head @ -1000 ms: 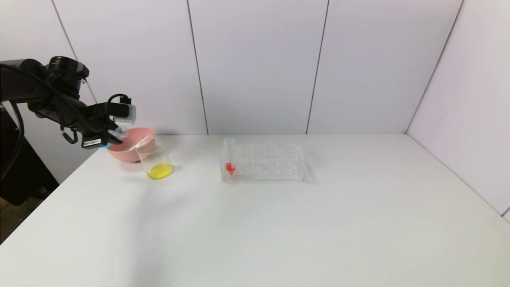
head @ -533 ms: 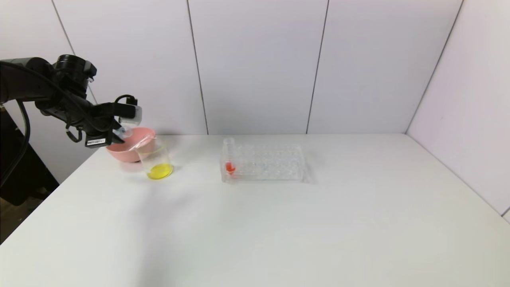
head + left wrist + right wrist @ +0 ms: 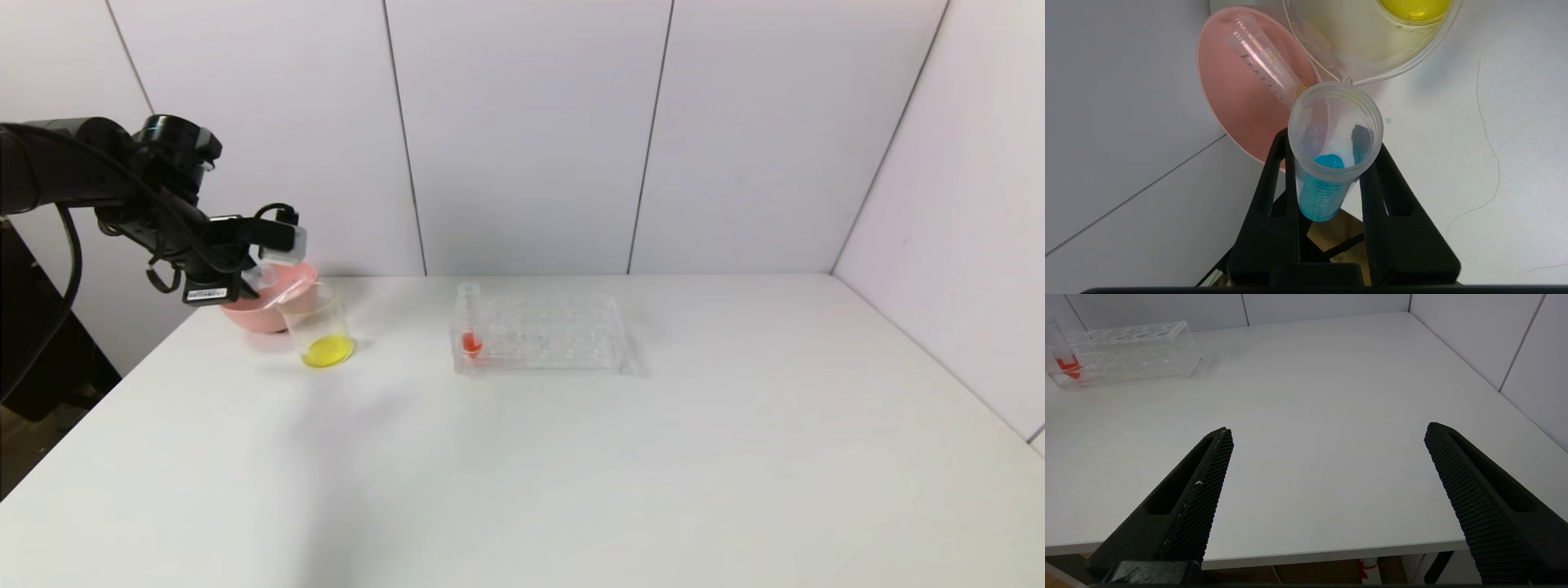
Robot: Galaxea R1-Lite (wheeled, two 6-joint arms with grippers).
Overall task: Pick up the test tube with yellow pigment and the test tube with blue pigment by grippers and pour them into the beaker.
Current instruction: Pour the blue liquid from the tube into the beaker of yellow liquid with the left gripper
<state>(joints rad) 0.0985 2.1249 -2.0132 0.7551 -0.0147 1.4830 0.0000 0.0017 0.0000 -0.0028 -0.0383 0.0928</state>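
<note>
test tube with blue pigment [image 3: 1331, 163]: clear, graduated, blue liquid pooled at its round end. clamped between the two black fingers [image 3: 1274, 179] of the left gripper [image 3: 1327, 171], raised off the table near the far left corner, open mouth lying just beside the beaker's spout.

left gripper [image 3: 245, 278]: held over the pink bowl, fingers pressed tight on the blue tube.

beaker [image 3: 317, 327]: clear glass, standing on the white table [image 3: 571, 457] directly in front of the bowl, yellow liquid [image 3: 327, 351] covering its bottom.

pink bowl [image 3: 1229, 90]: just behind the beaker, near the wall; an emptied clear tube [image 3: 1261, 67] with yellowish traces lies slanted inside it.

tube rack [image 3: 543, 333]: clear plastic, mid-table, well apart from the beaker; one tube with red-orange liquid [image 3: 471, 341] upright at its left end.

right gripper [image 3: 1327, 449]: raised above the table's near edge, fingers spread wide, nothing between them.
</note>
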